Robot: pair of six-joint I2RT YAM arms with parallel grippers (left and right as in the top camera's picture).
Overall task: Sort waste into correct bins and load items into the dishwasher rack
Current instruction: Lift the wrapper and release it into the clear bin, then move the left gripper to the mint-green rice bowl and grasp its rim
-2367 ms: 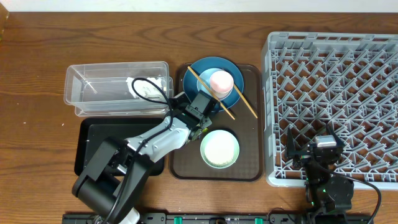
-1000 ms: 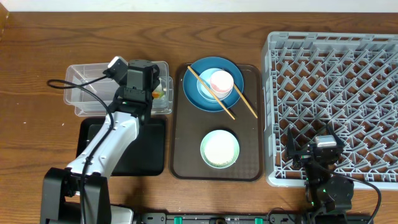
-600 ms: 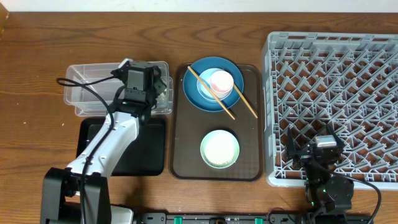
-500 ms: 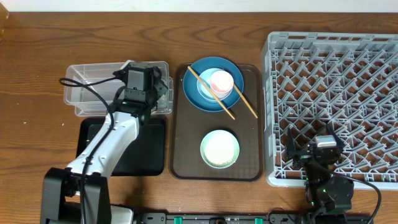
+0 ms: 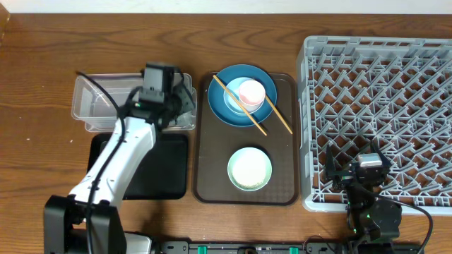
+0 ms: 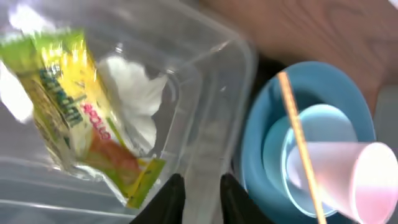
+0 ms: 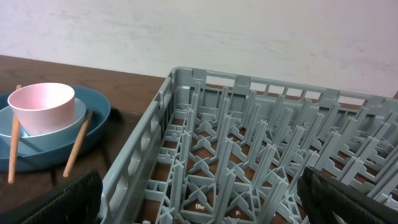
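Above wooden table (image 5: 42,56), with left hand (image 6: 198,196) empty and fingers apart, lift straight off clear tub (image 6: 211,124) rim, leaving snack wrapper (image 6: 68,106) lying beside tissue (image 6: 134,93).

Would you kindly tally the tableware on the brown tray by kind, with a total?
Plates: 1 (blue plate)
Bowls: 2 (mint bowl, light-blue bowl)
Cups: 1 (pink cup)
Chopsticks: 2
Total: 6

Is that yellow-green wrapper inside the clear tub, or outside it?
Inside: the wrapper lies within the clear tub, beside the white tissue.
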